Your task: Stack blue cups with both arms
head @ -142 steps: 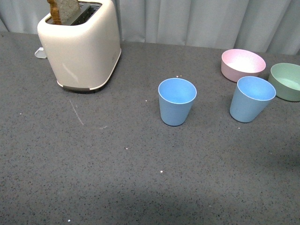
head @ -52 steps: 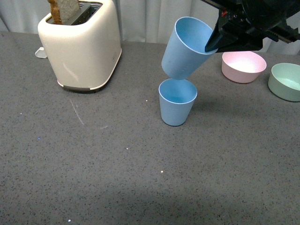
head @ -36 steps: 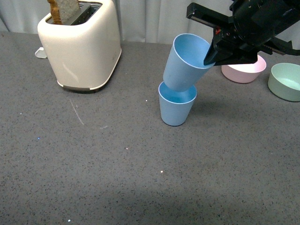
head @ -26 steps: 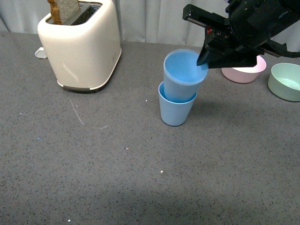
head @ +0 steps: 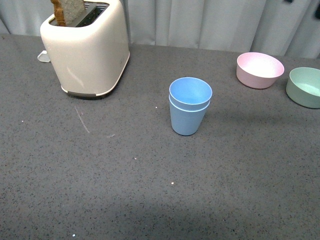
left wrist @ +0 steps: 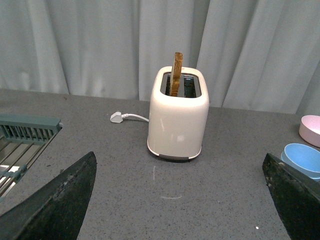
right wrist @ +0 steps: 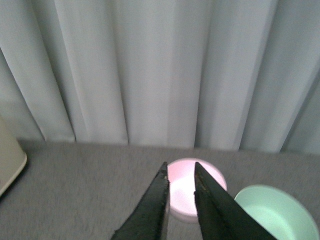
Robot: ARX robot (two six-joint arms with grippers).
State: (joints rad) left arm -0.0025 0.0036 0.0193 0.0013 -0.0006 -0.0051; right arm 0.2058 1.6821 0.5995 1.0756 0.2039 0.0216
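The two blue cups stand nested on the grey table, the upper cup [head: 190, 92] sitting upright inside the lower cup [head: 187, 121]. In the left wrist view the stack [left wrist: 303, 158] shows at the far edge, just beyond one finger. My left gripper [left wrist: 178, 156] is open wide over bare tabletop, facing the toaster, and holds nothing. My right gripper [right wrist: 180, 164] is open with a narrow gap, raised high, empty, pointing toward the pink bowl and the curtain. The cups do not show in the right wrist view.
A cream toaster [head: 87, 47] with bread in it stands at the back left, its plug [left wrist: 116, 117] lying behind it. A pink bowl [head: 260, 70] and a green bowl [head: 305, 87] sit at the back right. A dish rack [left wrist: 25, 135] lies beside the left arm.
The right gripper carried the second cup over the first, lowered it inside, let go and rose out of the front view. The cups now stand nested.
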